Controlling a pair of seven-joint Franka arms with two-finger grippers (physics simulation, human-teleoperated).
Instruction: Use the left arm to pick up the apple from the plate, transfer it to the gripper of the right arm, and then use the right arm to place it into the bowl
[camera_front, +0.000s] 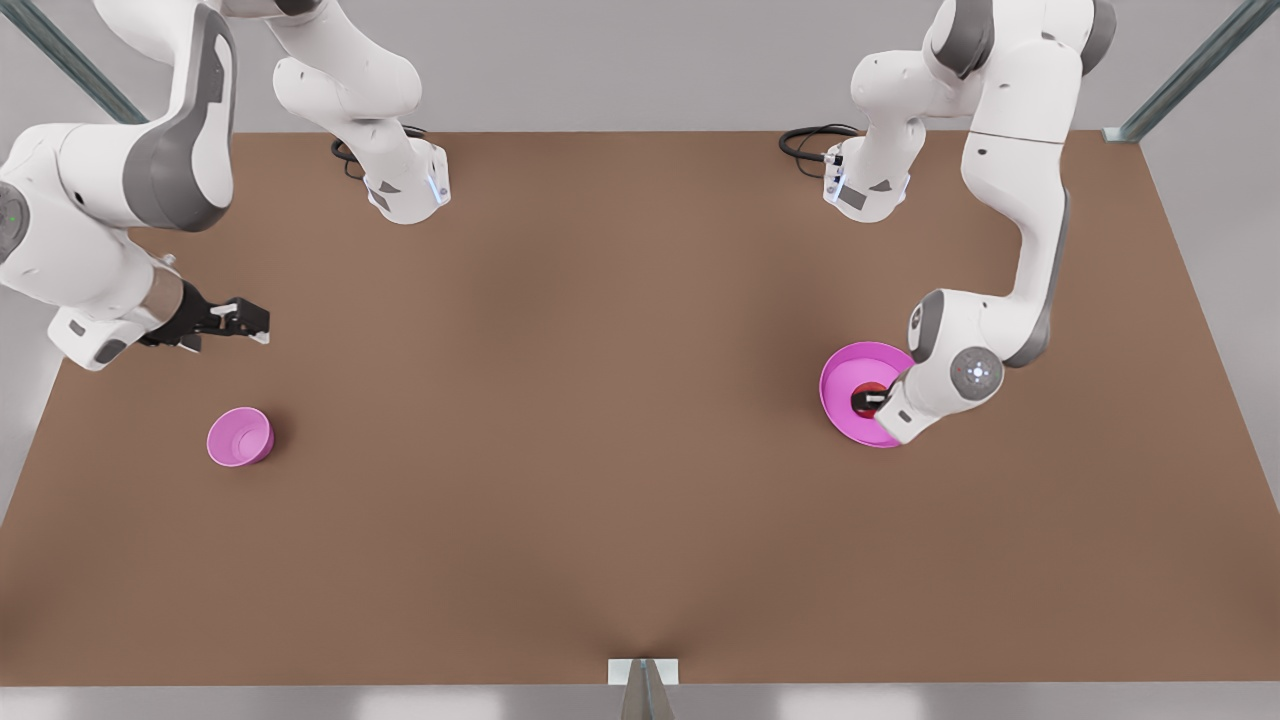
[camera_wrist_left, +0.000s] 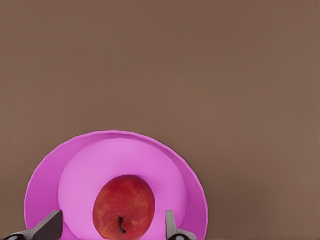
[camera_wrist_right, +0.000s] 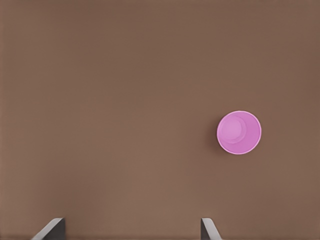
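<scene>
Left gripper (camera_front: 868, 400) spread astride apple (camera_wrist_left: 124, 206); right gripper (camera_front: 240, 320) waits

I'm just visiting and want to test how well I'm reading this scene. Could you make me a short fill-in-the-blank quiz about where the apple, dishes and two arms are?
1. The apple lies on the pink ____.
2. The left gripper has its jaws open on either side of the ____.
3. The bowl holds ____.
4. The right gripper waits with its jaws open above the bare table, nearer the ____ than the plate.

Missing words: plate; apple; nothing; bowl
</scene>
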